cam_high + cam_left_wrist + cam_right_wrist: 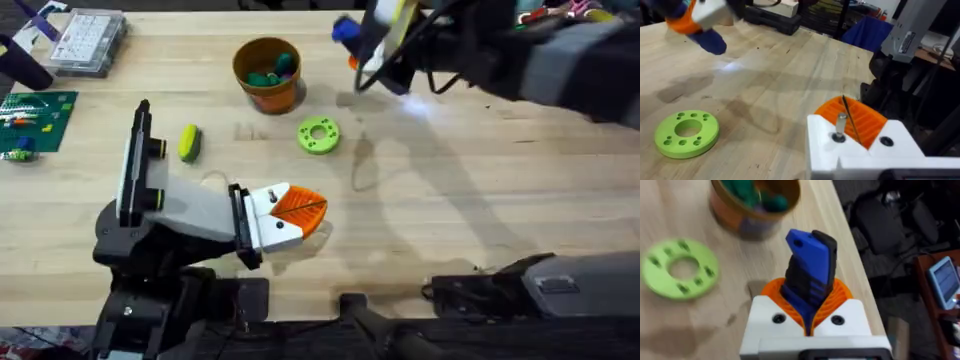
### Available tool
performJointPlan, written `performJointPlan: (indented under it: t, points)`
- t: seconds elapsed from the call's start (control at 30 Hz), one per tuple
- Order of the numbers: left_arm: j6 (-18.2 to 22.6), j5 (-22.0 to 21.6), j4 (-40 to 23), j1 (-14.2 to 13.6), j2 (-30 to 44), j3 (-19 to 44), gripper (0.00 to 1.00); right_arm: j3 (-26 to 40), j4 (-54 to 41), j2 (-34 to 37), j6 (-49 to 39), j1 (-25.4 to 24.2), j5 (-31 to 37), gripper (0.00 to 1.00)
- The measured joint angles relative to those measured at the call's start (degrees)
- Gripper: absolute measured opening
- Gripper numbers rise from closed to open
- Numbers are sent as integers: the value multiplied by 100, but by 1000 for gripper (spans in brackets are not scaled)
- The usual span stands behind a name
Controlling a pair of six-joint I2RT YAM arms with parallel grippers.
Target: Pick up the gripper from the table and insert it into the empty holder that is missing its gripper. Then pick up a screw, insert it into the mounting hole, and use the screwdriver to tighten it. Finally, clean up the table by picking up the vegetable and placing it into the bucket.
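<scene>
From overhead, my right tool (385,50) is raised over the far side of the table (480,190), clenched on the blue screwdriver (347,30), just right of the orange bucket (267,74). The vegetable (189,142) lies on the wood left of the lime-green ring (319,135), not yet in the bucket, which already holds a few small toys. My left tool (300,210) is held up near me, its orange pads pressed together with nothing visible between them.

On the left wrist view, my own pads (860,117) meet on a thin dark seam, the ring (686,133) lies close by, and the right tool (695,20) hangs beyond with the screwdriver.

On the right wrist view, the screwdriver (809,275) stands between my pads (832,300), tilted, bucket (750,210) behind. My worry: that tilt could let the tool twist or slip under tightening load
</scene>
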Motion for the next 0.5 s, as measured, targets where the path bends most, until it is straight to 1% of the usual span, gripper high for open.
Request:
performJointPlan:
  t: [0.13,0.27,0.37,0.5]
  points:
    - [0,1,0,0,0,0,15,0,444,796,-909,-158,403,25]
    - [0,0,0,0,0,0,15,0,941,1509,-1610,-287,613,25]
    - [0,1,0,0,0,0,15,6,1058,1794,-2144,-323,736,25]
    - [0,0,0,0,0,0,15,20,1075,1949,-2700,-322,874,25]
